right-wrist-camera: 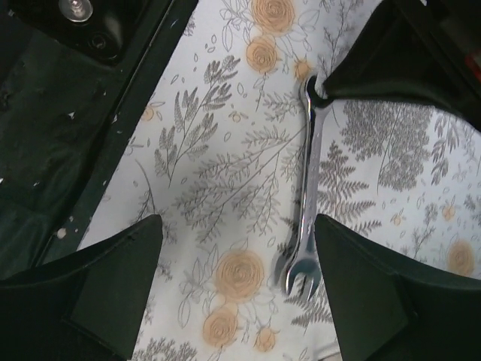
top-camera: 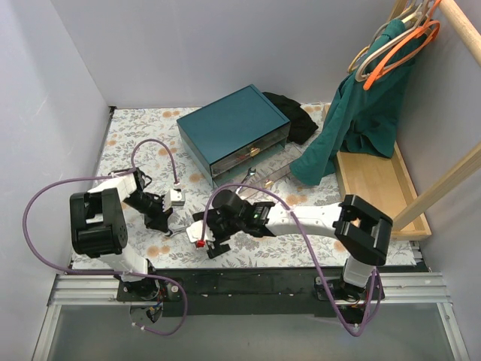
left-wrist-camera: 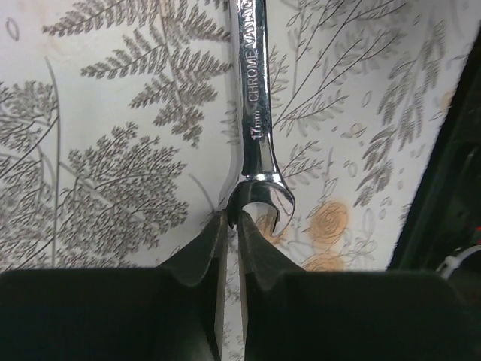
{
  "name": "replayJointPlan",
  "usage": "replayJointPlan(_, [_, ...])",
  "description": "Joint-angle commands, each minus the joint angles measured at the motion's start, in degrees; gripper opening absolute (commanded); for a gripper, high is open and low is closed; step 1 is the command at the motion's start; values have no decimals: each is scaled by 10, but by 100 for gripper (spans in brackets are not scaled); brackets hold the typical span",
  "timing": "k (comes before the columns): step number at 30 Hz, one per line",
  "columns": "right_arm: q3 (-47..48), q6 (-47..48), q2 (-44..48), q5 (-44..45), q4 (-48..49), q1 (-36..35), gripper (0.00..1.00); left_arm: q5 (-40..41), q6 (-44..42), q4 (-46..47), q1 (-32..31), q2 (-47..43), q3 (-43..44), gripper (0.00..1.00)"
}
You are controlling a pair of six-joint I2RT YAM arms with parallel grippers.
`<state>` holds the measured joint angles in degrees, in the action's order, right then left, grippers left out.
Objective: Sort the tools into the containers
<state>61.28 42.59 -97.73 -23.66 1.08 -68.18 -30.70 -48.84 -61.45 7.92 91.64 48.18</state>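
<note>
Though partly hidden, floral cloth (top-camera: 124, 124) under wrench (right-wrist-camera: 310, 188); seemingly lilac walls (top-camera: 225, 45).

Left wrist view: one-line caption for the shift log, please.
Left hand closed on one prong of the chrome-vanadium wrench lying flat on the floral tablecloth.

The left hand (left-wrist-camera: 231, 220) pinches one tip of the shiny wrench (left-wrist-camera: 254, 98) on the flowery counter (left-wrist-camera: 113, 113).
</note>
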Motion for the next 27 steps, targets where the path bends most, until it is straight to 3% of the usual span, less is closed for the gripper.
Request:
replayJointPlan(1, [47,43,-30,50,74,-14,88,-19,33,-24,-3,61,-18,0])
replayJointPlan(7, [61,40,-72,89,92,-18,84,-29,43,-28,-3,61,-16,0])
replayJointPlan(20, [125,84,-186,41,50,-26,75,-44,58,-35,-3,62,-13,0])
replayJointPlan(22, [138,89,-202,43,41,-26,63,-43,58,-39,-2,60,-13,0])
replayJointPlan(23, [142,91,-207,45,37,-26,50,-41,58,-41,-1,59,-13,0])
replayJointPlan(27, [160,108,-220,27,2,-26,31,-42,59,-51,2,56,-8,0])
